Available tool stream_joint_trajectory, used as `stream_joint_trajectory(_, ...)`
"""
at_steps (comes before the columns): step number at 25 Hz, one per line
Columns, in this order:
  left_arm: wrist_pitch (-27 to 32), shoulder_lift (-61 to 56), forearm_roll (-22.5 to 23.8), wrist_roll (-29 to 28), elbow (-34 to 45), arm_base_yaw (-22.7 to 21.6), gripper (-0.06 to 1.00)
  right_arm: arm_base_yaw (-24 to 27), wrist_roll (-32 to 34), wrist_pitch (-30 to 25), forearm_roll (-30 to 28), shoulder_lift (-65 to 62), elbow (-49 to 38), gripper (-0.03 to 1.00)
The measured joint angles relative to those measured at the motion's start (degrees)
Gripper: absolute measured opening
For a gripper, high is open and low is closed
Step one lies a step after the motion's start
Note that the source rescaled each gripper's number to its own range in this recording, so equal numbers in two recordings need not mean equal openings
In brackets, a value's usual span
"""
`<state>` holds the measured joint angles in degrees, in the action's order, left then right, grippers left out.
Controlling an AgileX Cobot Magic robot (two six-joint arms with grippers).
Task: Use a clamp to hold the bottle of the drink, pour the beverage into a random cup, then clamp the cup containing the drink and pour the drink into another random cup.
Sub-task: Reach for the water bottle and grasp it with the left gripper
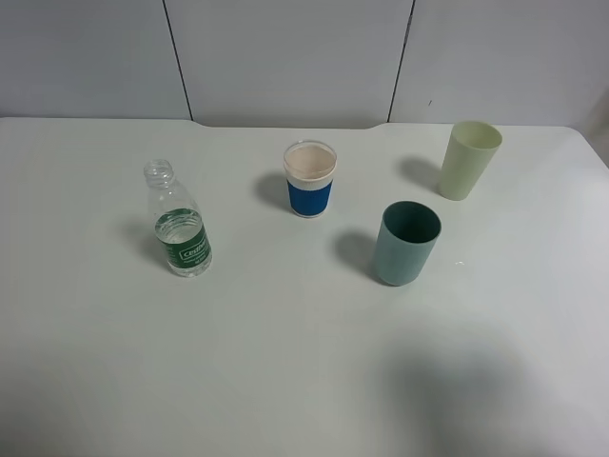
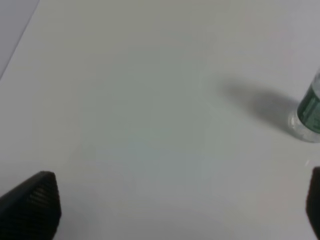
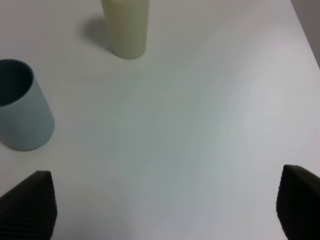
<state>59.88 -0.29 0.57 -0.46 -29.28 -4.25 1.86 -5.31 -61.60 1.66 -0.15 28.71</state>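
Note:
The bottle (image 1: pixel 179 228) stands upright and uncapped on the left of the table, with clear beverage (image 1: pixel 181 231) in its lower part. Its green-labelled base (image 2: pixel 310 112) shows at the edge of the left wrist view, well ahead of my left gripper (image 2: pixel 172 210), which is open and empty. The teal cup (image 1: pixel 407 246) stands right of centre; I cannot tell if liquid is in it. In the right wrist view the teal cup (image 3: pixel 22 112) sits ahead and to one side of my right gripper (image 3: pixel 165 205), which is open and empty. Neither arm shows in the exterior high view.
A white cup with a blue band (image 1: pixel 310 181) stands at the middle back. A pale yellow-green tumbler (image 1: pixel 468 160) stands at the back right, and that tumbler (image 3: pixel 126 27) also shows in the right wrist view. The white table (image 1: pixel 285 362) carries a soft shadow at its front right.

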Motion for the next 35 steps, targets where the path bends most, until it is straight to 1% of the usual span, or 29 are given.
stream_joint_trajectory(17,0.0,0.19,-0.13,0.0,0.0,0.0,1.0,0.0,0.0,0.0,0.0,0.0,0.0,0.6)
stream_joint_trajectory(23,-0.71,6.66,-1.51,0.46,-0.96,0.0,1.0,0.0,0.0,0.02,0.0,0.0,0.0,0.6)
stream_joint_trajectory(27,-3.51,15.81,-3.69,5.57,-3.01,0.0,1.0,0.0,0.0,0.02,0.0,0.0,0.0,0.6)
stream_joint_trajectory(28,-3.7,17.94,-4.55,7.48,-3.45,0.0,1.0,0.0,0.0,0.02,0.0,0.0,0.0,0.6)
stream_joint_trajectory(29,-3.7,17.94,-4.55,7.48,-3.45,0.0,1.0,0.0,0.0,0.02,0.0,0.0,0.0,0.6)
stream_joint_trajectory(33,-3.93,24.11,-7.32,12.04,-3.88,0.0,1.0,0.0,0.0,0.02,0.0,0.0,0.0,0.6)
stream_joint_trajectory(34,-4.25,27.17,-8.91,14.49,-4.14,0.0,1.0,0.0,0.0,0.02,0.0,0.0,0.0,0.6)
stream_joint_trajectory(35,-4.25,27.17,-8.91,14.49,-4.14,0.0,1.0,0.0,0.0,0.02,0.0,0.0,0.0,0.6)
